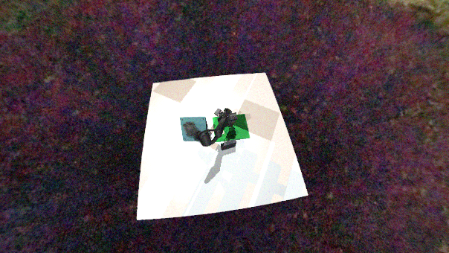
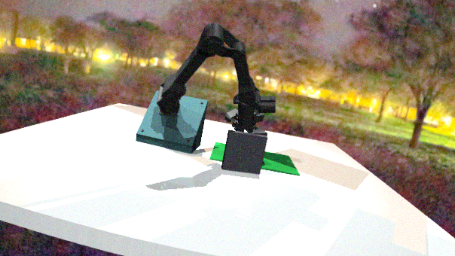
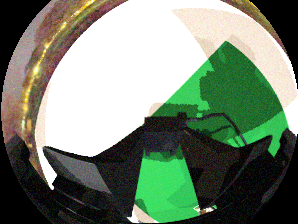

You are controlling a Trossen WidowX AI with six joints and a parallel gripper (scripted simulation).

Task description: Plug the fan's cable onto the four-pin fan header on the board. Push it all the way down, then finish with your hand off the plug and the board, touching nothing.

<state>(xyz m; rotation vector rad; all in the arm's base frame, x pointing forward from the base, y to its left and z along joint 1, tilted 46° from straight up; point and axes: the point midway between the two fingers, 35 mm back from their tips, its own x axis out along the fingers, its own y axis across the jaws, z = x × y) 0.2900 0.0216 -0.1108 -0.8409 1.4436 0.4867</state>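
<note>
The green board [image 1: 243,135] [image 2: 280,164] [image 3: 165,186] lies flat on the table. My gripper [image 3: 161,129] is shut on the dark fan plug [image 3: 164,125] and holds it over the board. The thin dark cable [image 3: 216,115] leaves the plug to the right and bends down behind the right finger in the wrist view. A small pale part shows beside the right finger low in the wrist view; I cannot tell if it is the header. In the exterior view the fingertips are hidden behind the dark block, and the gap under the plug cannot be judged.
A dark upright block [image 1: 227,145] [image 2: 244,153] stands at the board's edge, close to the gripper. The arm's base sits on a sloped teal stand [image 1: 200,123] [image 2: 193,114] beside the board. Hard shadows cross the board and the white table [image 1: 163,167] [image 2: 124,211].
</note>
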